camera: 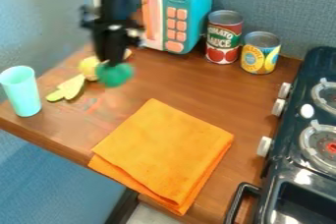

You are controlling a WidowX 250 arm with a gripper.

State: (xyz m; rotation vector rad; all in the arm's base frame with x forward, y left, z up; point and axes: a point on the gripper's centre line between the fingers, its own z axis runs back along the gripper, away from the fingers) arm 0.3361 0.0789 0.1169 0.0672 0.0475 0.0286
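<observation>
The black gripper point(113, 63) hangs over the upper left of the wooden counter, in front of the toy microwave. Its fingers are shut on a green, rounded object point(115, 75), blurred, at their lower end. Just left of this and partly behind it is a yellow rounded object point(89, 68). Below that, a yellow-green flat piece point(68, 88) lies on the counter. Farther left, near the counter edge, a light turquoise cup point(21, 92) stands upright. An orange folded cloth point(162, 152) lies toward the front, below and right of the gripper.
The turquoise microwave point(189, 9) stands at the back. To its right are a tomato sauce can point(224, 38) and a yellow-and-blue can point(260, 53). A black toy stove point(289, 164) with white knobs borders the right side. The counter's front edge point(42, 142) slants along the lower left.
</observation>
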